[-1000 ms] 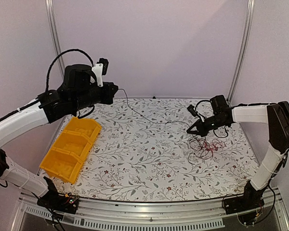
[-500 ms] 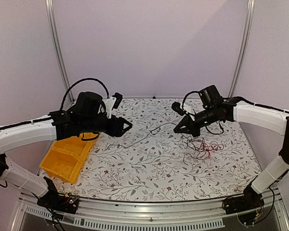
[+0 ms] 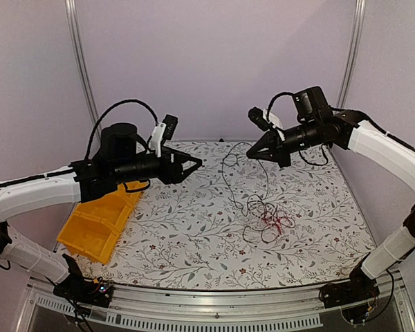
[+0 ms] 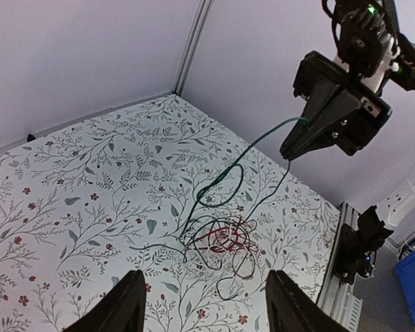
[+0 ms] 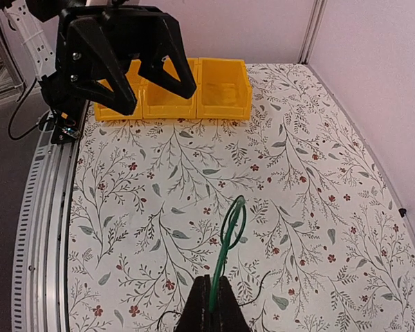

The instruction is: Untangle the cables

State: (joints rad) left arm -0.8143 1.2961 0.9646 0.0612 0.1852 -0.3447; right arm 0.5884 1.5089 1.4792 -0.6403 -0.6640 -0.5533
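Note:
The cables lie as a loose tangle of thin black and red wires (image 3: 266, 220) right of the table's middle, and the left wrist view shows that tangle (image 4: 225, 238) on the floral cloth. One thin green cable (image 5: 222, 256) rises out of it in a loop. My right gripper (image 3: 251, 154) is shut on this strand and holds it high above the table; the wrist view shows the closed fingers (image 5: 211, 311) pinching it. My left gripper (image 3: 194, 168) hovers left of the strand with its jaws wide apart and nothing between them (image 4: 211, 311).
A row of yellow bins (image 3: 100, 221) sits at the table's left edge, under the left arm, and shows in the right wrist view (image 5: 173, 93). The floral table cloth (image 3: 194, 242) ends at a metal rail along the near side. Purple walls close the back and sides.
My left gripper opened, let go of the strand and came down toward the middle. My right gripper rose and moved left with the strand, dragging the tangle leftward.

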